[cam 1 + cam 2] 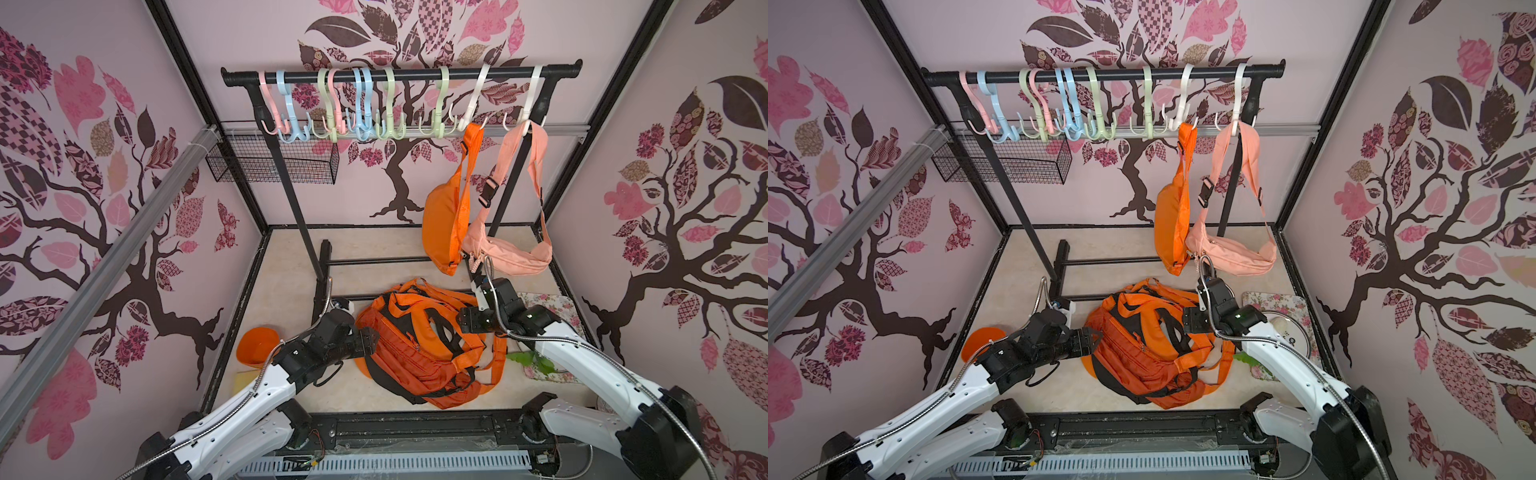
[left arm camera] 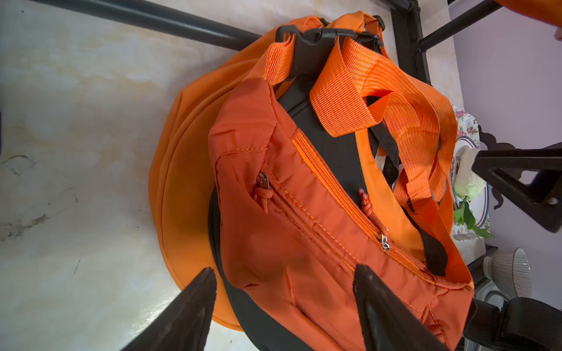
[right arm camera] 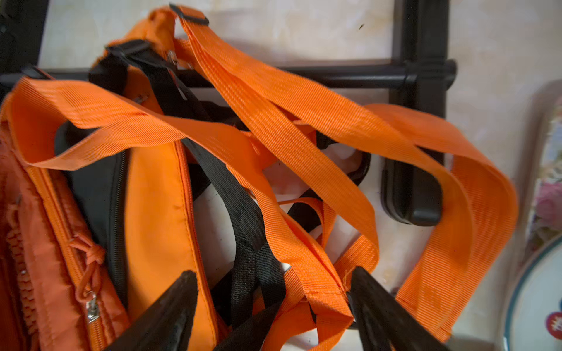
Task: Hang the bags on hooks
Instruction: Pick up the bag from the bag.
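1. Left gripper point(image 2: 284, 267) hangs partly open over the zipped body of the bag point(image 2: 304, 212) and holds nothing. Whether its fingers brush the cloth I cannot tell.
2. Right gripper point(image 3: 272, 270) is spread slightly wider. Loose straps point(image 3: 273, 127) lie between its jaws, but nothing is pinched.
3. In both top views the bag lies slumped on the floor point(image 1: 291, 291) at the foot of the rack, between the two arms. Its straps are heaped in a tangle on the side nearer the right arm.
4. An orange pouch point(image 1: 440, 224) and a pink pouch point(image 1: 507, 253) already hang from white hooks point(image 1: 478, 95) at the right end of the rail point(image 1: 415, 74). For the bag on the floor, I judge that nothing has been achieved so far: it is neither gripped nor lifted.
5. Almost all of the task seems to be left: closing on one strap, raising the bag clear of the floor, and dropping the strap loop over a hook.
6. A green hook point(image 1: 441, 104) just left of the orange pouch looks free, as do the coloured ones further along.
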### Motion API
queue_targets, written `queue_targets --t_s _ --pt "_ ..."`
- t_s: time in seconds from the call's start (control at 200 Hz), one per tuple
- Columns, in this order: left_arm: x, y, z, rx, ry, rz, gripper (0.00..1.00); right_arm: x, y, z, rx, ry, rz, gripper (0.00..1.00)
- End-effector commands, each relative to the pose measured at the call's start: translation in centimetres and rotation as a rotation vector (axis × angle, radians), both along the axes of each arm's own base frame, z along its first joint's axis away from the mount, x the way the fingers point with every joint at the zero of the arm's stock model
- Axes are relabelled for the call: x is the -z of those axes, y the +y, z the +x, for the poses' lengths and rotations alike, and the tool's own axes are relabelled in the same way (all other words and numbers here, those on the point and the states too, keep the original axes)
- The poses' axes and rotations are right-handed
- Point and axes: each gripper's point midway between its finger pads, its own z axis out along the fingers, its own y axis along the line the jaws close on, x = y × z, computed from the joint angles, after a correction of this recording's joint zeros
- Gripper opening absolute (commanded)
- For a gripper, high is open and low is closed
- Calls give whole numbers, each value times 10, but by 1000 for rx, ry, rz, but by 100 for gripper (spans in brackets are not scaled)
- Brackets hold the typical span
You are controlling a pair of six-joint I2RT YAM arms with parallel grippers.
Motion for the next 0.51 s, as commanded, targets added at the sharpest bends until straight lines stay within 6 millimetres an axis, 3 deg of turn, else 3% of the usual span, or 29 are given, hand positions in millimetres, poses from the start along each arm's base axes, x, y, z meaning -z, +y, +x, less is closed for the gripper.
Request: queue_targets --t_s 0.0,0.29,0.5 --pt "7 1 -2 -19 13 -25 74 1 12 12 -51 -6 5 81" --pt "19 0 -1 -28 29 -30 72 23 19 31 -90 22 -54 77" --pt "23 -3 2 -26 31 -30 69 39 23 30 -106 63 -67 73"
